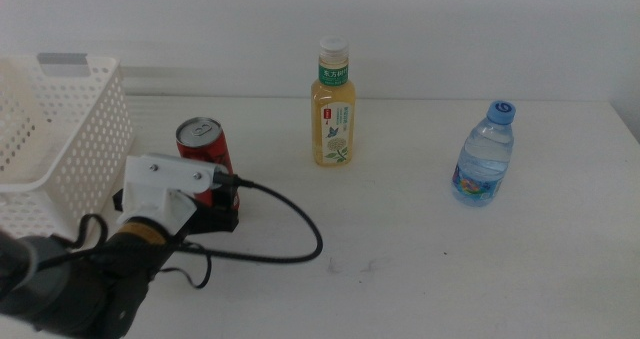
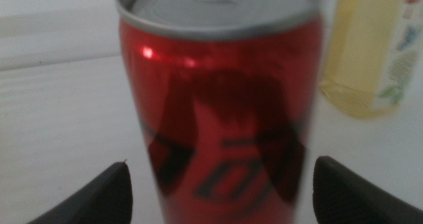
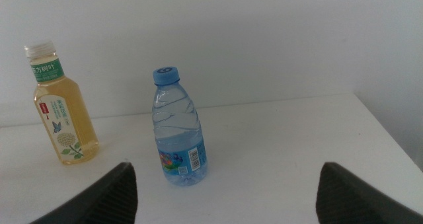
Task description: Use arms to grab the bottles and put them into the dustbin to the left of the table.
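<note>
The red cola can (image 1: 204,149) stands upright on the white table (image 1: 420,259), just right of the dustbin (image 1: 55,129), a white perforated basket. My left gripper (image 1: 218,201) reaches in from the lower left, and its jaws are open on either side of the can's lower part. In the left wrist view the can (image 2: 221,112) fills the middle between the two jaws of my left gripper (image 2: 221,161). The yellow tea bottle (image 1: 334,104) and the water bottle (image 1: 485,154) stand upright farther right. My right gripper (image 3: 226,166) is open and empty, facing the water bottle (image 3: 180,128) and the tea bottle (image 3: 63,112).
A thick black cable (image 1: 290,234) loops from the left arm across the table in front of the can. The table's right edge (image 1: 632,129) lies beyond the water bottle. A white wall stands behind the table. The right arm is out of the middle view.
</note>
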